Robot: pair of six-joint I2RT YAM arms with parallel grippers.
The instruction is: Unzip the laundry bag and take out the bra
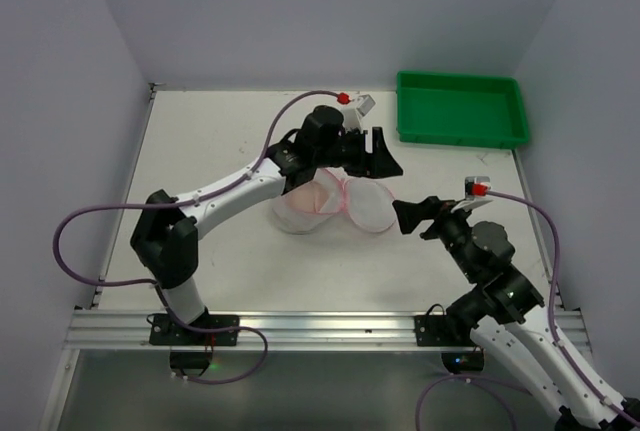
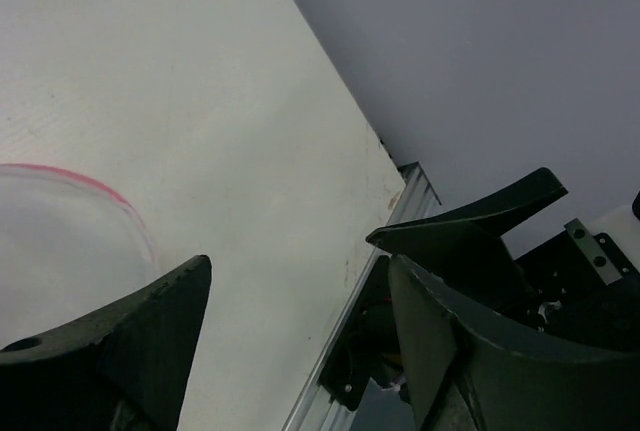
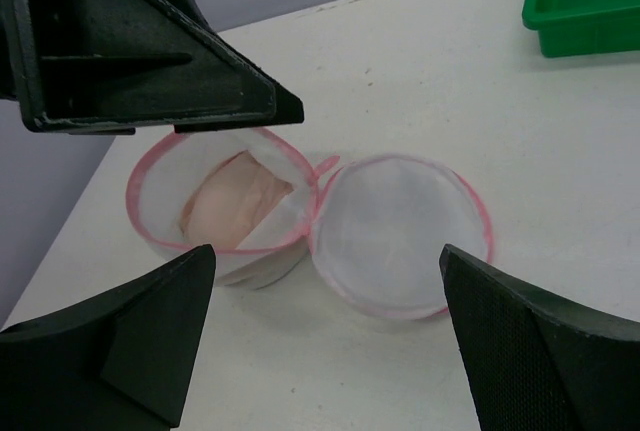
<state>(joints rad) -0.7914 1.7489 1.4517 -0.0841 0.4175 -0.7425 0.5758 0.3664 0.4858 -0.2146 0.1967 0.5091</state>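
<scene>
The white counter (image 1: 200, 151) carries everything. The green tray (image 1: 460, 111) sits well beyond your right fingers (image 3: 322, 251), apart from the work.

The laundry bag (image 1: 335, 206) lies directly ahead of your right fingers, already unzipped. Its two round halves lie side by side, touching where they join. The empty half is the nearer one to your right fingers. The half holding the bra (image 3: 235, 201) is on the other side of it, so the unzipping looks done and only the removal remains. The bra is tucked down inside that farther half, below the rim, with mesh partly folded over it.

Your left fingers (image 2: 298, 269) hang above the far side of the bag, spread apart with nothing between them. Your right fingers are also spread wide and hold nothing.

Here is what I think can go wrong:

- **Collision:** Both sets of fingers crowd the same small bag. If both close in on the bra together, they may strike each other.
- **Lifting the bag:** The mesh is thin and lies against the cup. A pinch that goes too deep could catch mesh along with the bra and raise the whole bag.
- **Sliding:** The bag looks light, so a sideways nudge from your right fingers may push it away or flip the empty half shut.
- **Snagging:** Thin straps may catch on the pink zipper trim (image 3: 310, 166) as the bra comes out.
</scene>
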